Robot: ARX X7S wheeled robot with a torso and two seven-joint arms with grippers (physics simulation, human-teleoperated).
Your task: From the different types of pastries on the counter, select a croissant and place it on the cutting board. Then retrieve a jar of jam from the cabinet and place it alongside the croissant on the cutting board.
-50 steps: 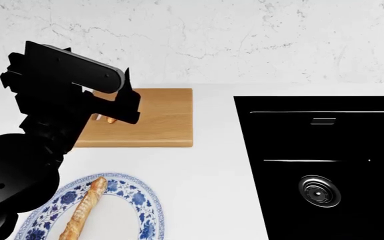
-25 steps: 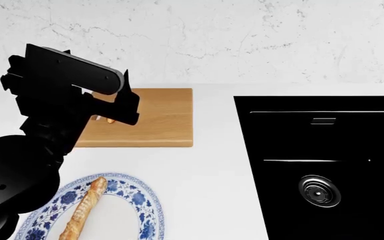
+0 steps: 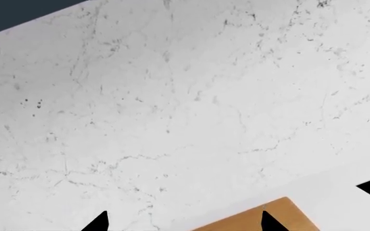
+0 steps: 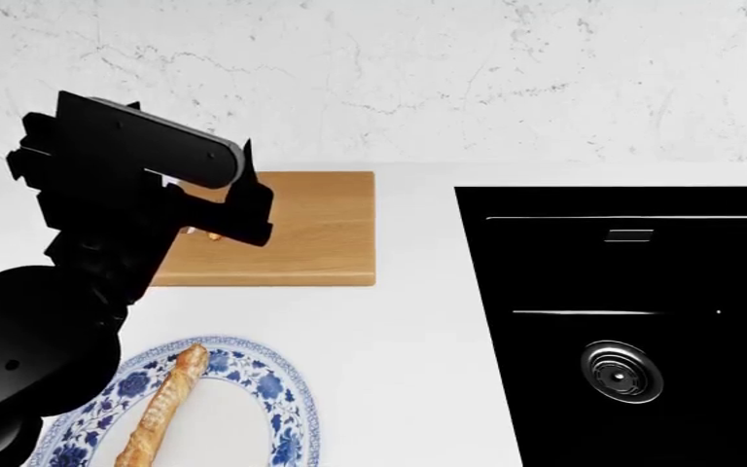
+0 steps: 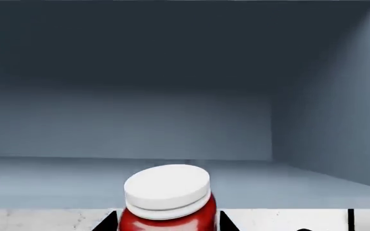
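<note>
You are working over the counter, with the board at its back edge, left of the sink. The left gripper, parted and empty, is hanging over the croissant on the board. The right gripper is holding the jar in front of the cabinet. Carry the jar to the board.

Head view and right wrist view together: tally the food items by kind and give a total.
Baguette on the blue-patterned plate: 1
Croissant, a sliver showing on the cutting board behind the left gripper: 1
Jar of jam: 1
Total: 3
</note>
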